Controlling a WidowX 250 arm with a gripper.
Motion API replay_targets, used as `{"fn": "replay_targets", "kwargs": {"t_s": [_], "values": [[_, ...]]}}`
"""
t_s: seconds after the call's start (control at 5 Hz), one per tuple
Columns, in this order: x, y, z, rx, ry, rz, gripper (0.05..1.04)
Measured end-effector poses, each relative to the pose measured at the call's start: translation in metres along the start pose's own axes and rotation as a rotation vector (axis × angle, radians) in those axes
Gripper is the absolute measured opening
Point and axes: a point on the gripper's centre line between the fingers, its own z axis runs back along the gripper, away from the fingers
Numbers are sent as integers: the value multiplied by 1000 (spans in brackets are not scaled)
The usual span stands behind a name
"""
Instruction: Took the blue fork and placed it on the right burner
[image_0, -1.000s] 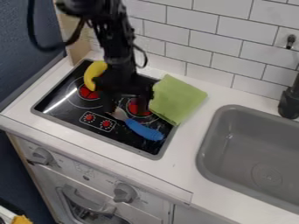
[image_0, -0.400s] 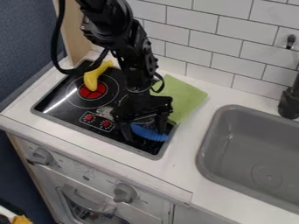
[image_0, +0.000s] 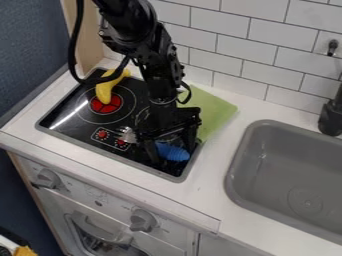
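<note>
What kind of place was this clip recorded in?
Probably a toy or play kitchen: a stovetop with red burners above an oven front with knobs, a grey sink beside it, and a white tiled wall behind.

No readable text or numbers anywhere

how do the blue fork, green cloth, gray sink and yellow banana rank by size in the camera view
1. gray sink
2. green cloth
3. unsure: yellow banana and blue fork; the fork looks longer but is partly covered, so I can't rank them
</note>
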Motion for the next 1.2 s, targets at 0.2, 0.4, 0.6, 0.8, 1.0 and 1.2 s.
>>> {"fn": "replay_targets", "kwargs": {"t_s": [0.2,0.4,0.6,0.8,1.0,1.2], "values": [[-1,0,-3,2,10,8,948],[-2,3,-5,12,17,14,692],[-4,9,-6,14,31,23,458],[-6,23,-3,-35,20,-44,396],[-16,27,3,-37,54,-33,394],[-11,29,16,-80,69,-49,394]]}}
